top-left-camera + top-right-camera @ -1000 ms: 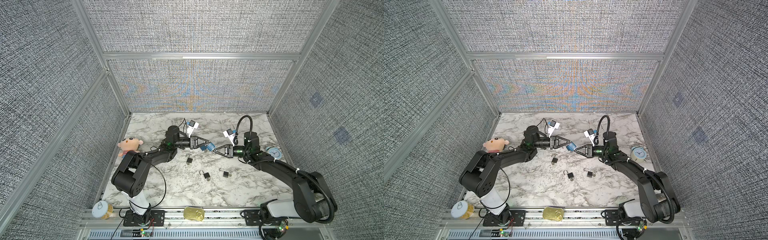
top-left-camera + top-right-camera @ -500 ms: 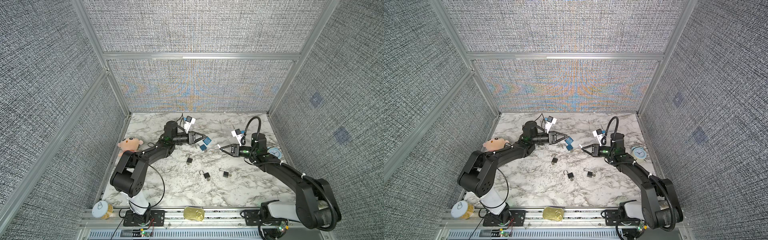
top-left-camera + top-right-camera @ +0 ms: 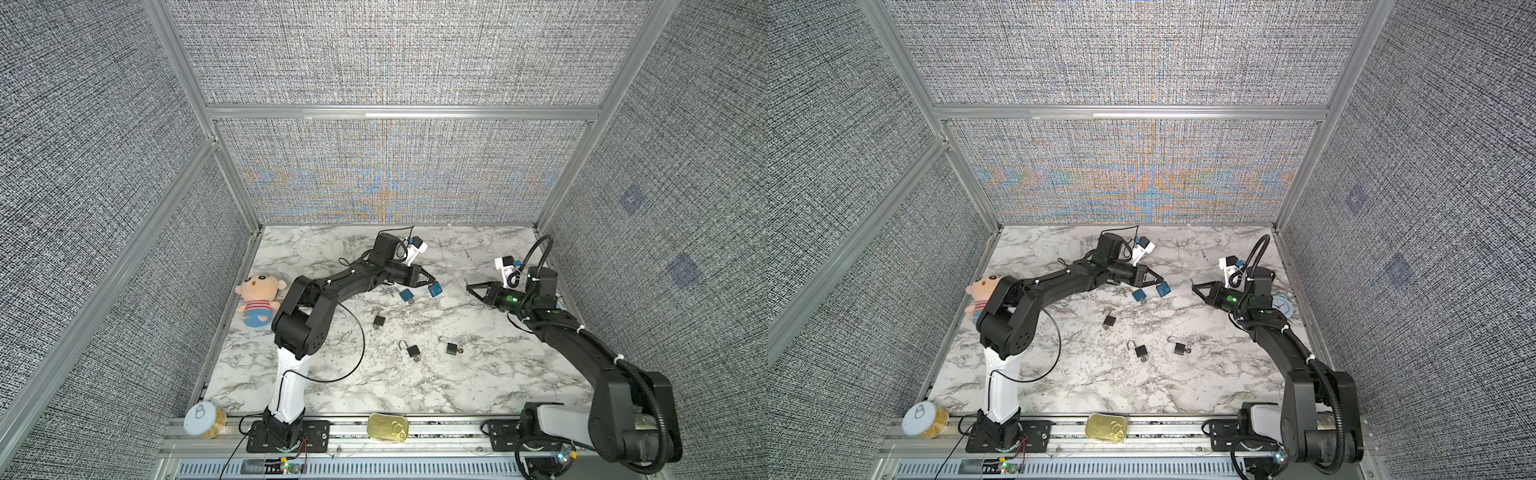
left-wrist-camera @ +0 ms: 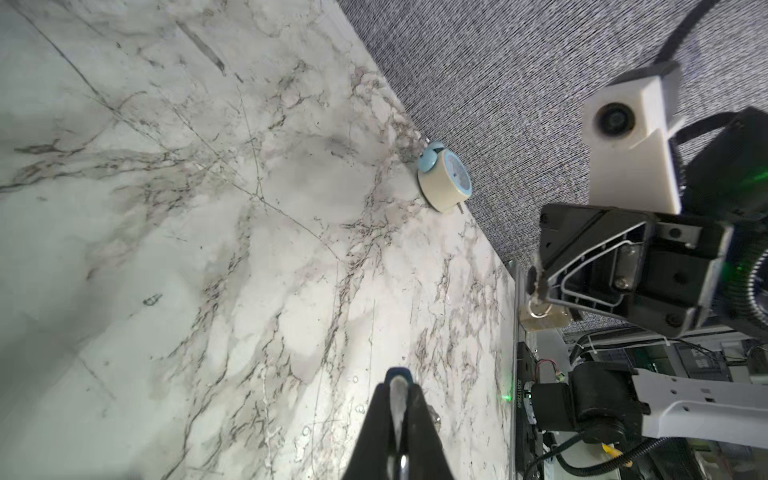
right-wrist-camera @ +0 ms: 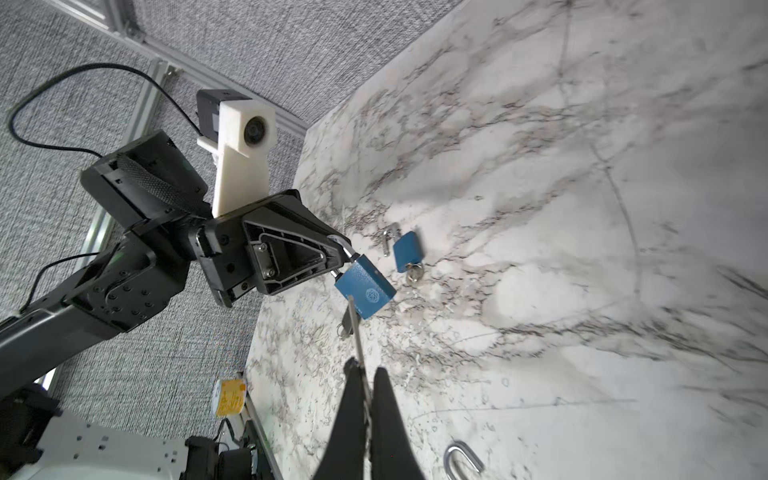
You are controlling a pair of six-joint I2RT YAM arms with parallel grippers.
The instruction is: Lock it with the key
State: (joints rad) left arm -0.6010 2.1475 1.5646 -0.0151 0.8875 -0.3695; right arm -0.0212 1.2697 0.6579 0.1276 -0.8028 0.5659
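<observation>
The left tool is clenched on the metal shackle of a blue padlock, which hangs from its tip above the far middle of the tabletop, keyhole end turned toward the other arm. The right tool is pinched tight on a key, whose thin blade sticks out past its fingertips and points toward the held padlock. In both top views, the two tools face each other with a clear gap between them. A second blue padlock lies on the tabletop just beside the held one, on its left. Three black padlocks lie scattered nearer the front, well apart from both tools. A doll lies at the left edge, and an alarm clock sits by the right wall.
</observation>
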